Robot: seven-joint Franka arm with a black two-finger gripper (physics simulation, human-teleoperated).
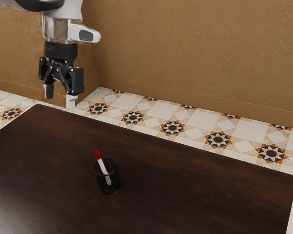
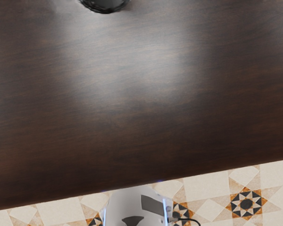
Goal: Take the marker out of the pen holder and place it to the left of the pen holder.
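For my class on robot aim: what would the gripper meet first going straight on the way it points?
Probably the tabletop: the gripper points down, seemingly clear of the pen holder, though depth is uncertain.

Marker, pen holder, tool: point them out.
Marker (image 1: 97,154): exterior view, on its red end.
Pen holder (image 1: 115,179): exterior view, on its dark side wall.
Tool (image 1: 59,100): exterior view, midway between its open fingertips.

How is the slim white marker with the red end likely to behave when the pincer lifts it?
The marker looks straight and rigid, so it probably won't flex. It leans in the round black see-through pen holder, so a sideways pull could tip that. Its slim barrel may roll on the flat dark wooden table.
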